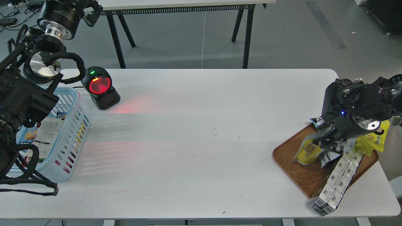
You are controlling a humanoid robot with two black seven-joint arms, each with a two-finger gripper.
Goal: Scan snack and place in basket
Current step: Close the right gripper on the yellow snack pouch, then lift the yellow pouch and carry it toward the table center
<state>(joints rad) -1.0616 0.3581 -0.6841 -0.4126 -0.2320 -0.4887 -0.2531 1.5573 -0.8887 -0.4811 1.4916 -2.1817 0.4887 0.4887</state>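
The snack (307,153), a yellow pouch with a round picture on its face, stands tilted on the brown wooden tray (301,175) at the right end of the white table (201,125). The right gripper (326,143) is lowered onto the pouch's top edge; its dark fingers meet the silver rim of the pouch, but whether they are clamped on it cannot be told from this angle. Bright yellow packets (373,141) lie partly under the right arm at the tray's far side. A long strip of silver-and-white packets (340,175) runs from the tray's middle out over its near corner onto the table.

The basket (73,131), light blue with slotted sides, sits at the table's left edge and holds several packets, one showing a white printed panel (47,133). The left arm covers much of it. The left gripper (91,12) is raised high above the table's far left corner; its fingers appear dark and indistinct, so their state cannot be told.

A black scanner (100,88) with a glowing red window stands just beyond the basket, casting red light across the tabletop.
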